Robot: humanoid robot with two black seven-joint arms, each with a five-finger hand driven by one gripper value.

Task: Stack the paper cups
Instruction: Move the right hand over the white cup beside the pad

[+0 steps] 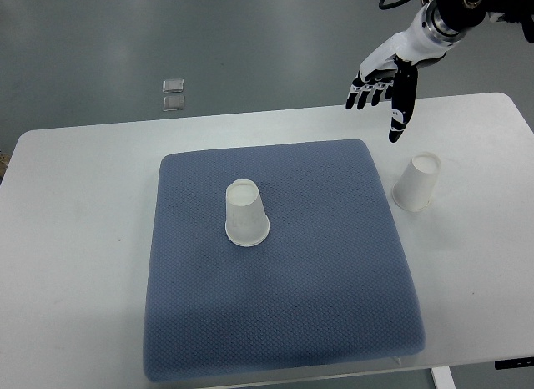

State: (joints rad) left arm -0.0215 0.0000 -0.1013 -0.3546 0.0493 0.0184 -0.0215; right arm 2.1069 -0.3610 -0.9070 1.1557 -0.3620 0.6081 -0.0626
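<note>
Hovering spread, right hand (385, 87) fingers (399, 122) hang above the cup (416, 182), apart.

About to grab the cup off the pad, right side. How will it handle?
The cup looks like thin paper, so probably light and easily crushed. It stands upside down on the smooth table, so a nudge may slide or tip it. The right hand hovers open above.

White table (75, 239) with rounded corners, filling most of the view. Beyond its far edge, smooth grey floor (250, 38), evenly lit. On that floor, just past the table's far edge, two small clear square pieces (173, 93), one behind the other.
</note>
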